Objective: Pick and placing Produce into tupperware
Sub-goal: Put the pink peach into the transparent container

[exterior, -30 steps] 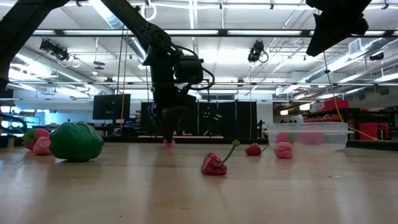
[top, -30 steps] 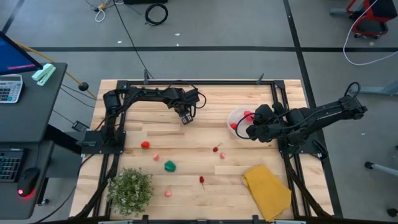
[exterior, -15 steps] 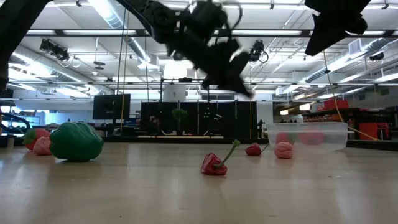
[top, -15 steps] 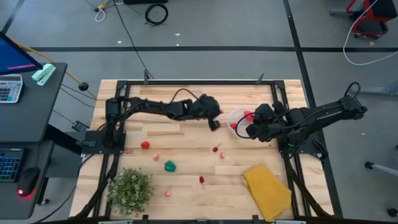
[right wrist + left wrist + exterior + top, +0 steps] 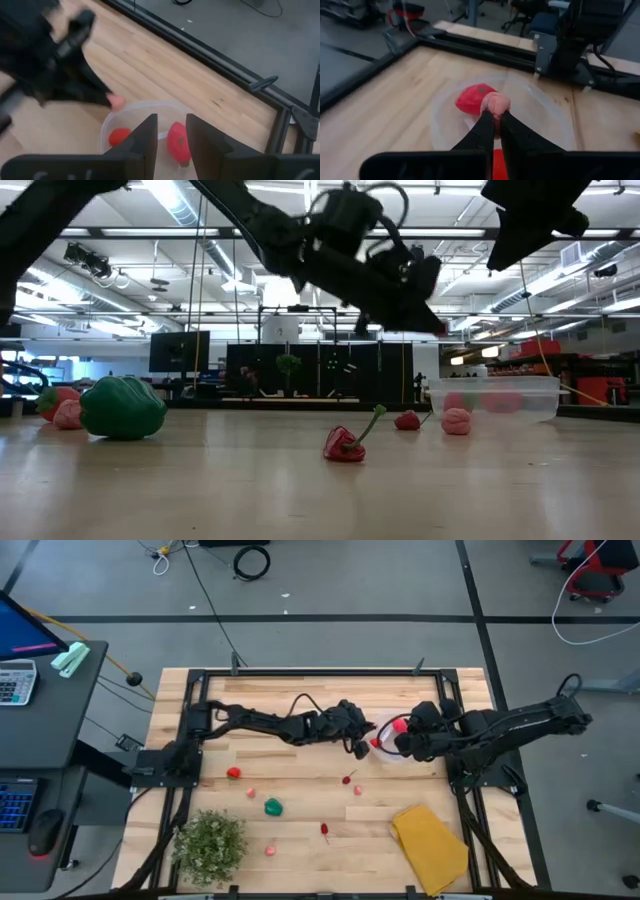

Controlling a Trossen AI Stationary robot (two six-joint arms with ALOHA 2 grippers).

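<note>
left gripper (image 5: 493, 116) is stretched out over the small round clear plastic tupperware (image 5: 384, 734), and its fingers are clenched on a small pale pink produce piece (image 5: 495, 104), which is held above the container. inside the tupperware lie red produce pieces (image 5: 177, 142). right gripper (image 5: 171, 131) hovers over the far side of the same container, its jaws apart with nothing between them. more produce stays on the light wooden table (image 5: 300, 790): a green pepper toy (image 5: 273, 806), a red fruit (image 5: 233, 773), a red chili with a stem (image 5: 347, 444) and small pink pieces. bushy green plant (image 5: 210, 843) and folded yellow cloth (image 5: 430, 838) lie near the front edge.
</note>
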